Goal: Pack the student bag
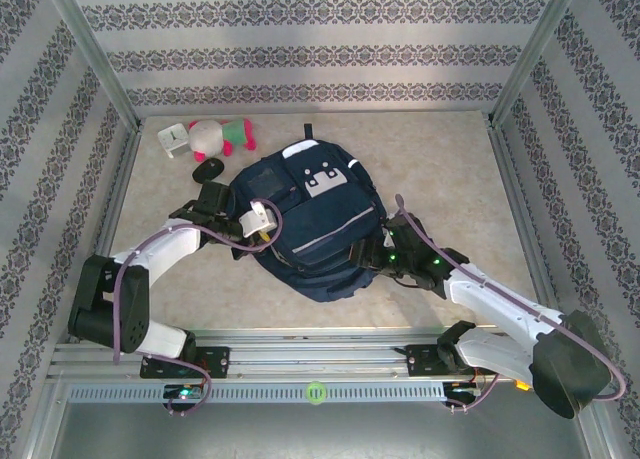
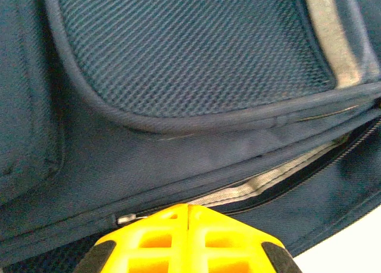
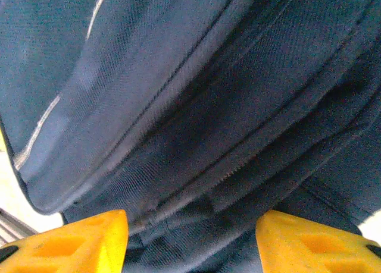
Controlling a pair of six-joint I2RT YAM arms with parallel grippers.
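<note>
Looks like early days for the packing; out at the far left of the tabletop (image 1: 440, 159), a small white thing (image 1: 174, 139), a pink and green soft toy (image 1: 222, 134) and a little black thing (image 1: 207, 167), all lying outside, none packed yet; near them, in the middle, the student bag (image 1: 305, 219), lying flat with the grey patches facing up; up close from the left wrist, a zip (image 2: 250, 187) with a thin gap and a pale strip along it, so maybe partly undone; hard to tell how far; left to do, at a guess: open a pocket wide, put the three things in, zip up.

Left end effector (image 2: 188, 216) squeezed tight, yellow fingers pressed together with no gap, just beside the zip's metal tab (image 2: 126, 218); cannot tell about any cloth pinched inside; right end effector (image 3: 191, 225) spread wide at the bag's near right edge, blue cloth between the fingers, nothing gripped.
</note>
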